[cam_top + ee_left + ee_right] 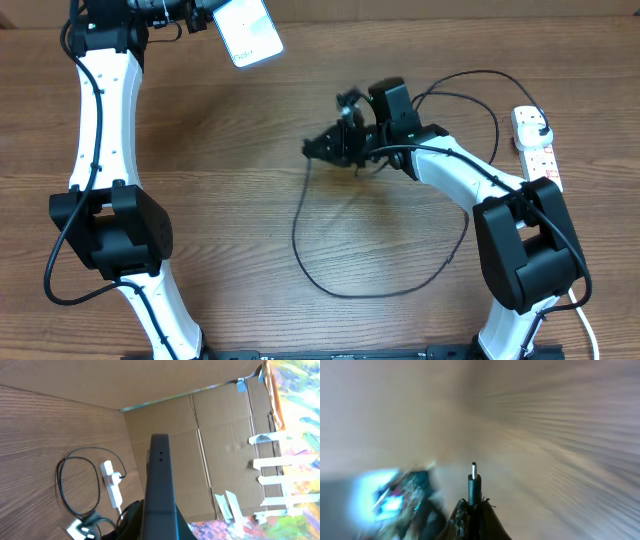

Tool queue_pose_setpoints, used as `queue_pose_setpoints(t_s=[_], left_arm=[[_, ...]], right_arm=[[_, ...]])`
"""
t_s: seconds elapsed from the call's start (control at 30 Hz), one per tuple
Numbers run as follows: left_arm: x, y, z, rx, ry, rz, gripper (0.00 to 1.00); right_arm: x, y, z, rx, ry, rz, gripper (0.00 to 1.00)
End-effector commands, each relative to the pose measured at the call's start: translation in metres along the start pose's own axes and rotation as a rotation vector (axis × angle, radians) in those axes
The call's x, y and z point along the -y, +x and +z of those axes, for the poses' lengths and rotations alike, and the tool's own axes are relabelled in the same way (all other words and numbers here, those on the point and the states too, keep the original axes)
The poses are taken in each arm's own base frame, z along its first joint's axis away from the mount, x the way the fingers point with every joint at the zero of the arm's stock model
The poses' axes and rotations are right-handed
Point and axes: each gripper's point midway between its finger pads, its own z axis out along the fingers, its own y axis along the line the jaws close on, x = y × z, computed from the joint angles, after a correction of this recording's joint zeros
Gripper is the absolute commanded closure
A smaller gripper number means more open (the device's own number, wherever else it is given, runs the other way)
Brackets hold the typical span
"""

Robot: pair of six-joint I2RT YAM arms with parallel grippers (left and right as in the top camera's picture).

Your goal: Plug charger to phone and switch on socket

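The left hand (205,15) clamps the phone (245,35) above the tabletop (220,200), likely presenting its port; the right hand (475,510) pinches the charger (474,474), tip pointing outward.

The phone (248,32), pale screen showing, is held tilted at the far left. The black charger (474,482) loops wide, plugged into the white socket (540,158), tip raised.

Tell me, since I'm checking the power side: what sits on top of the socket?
The charger's plug sits in the socket near its far end. Its near end is hidden under the right arm.
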Motion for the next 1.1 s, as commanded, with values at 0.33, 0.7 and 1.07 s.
queue_pose_setpoints(t_s=[0.33,0.7,1.07], left_arm=[[0.008,0.001,-0.005,-0.010,0.017,0.091,0.96],[0.008,0.006,0.000,-0.029,0.021,0.070,0.96],[0.014,0.022,0.025,-0.084,0.040,0.118,0.96]], right_arm=[[-0.124,-0.001,-0.033,-0.099,-0.444,-0.288,0.96],[-0.145,-0.018,-0.041,0.004,-0.477,-0.281,0.96],[-0.152,-0.027,-0.044,0.051,-0.486,-0.294,0.96]])
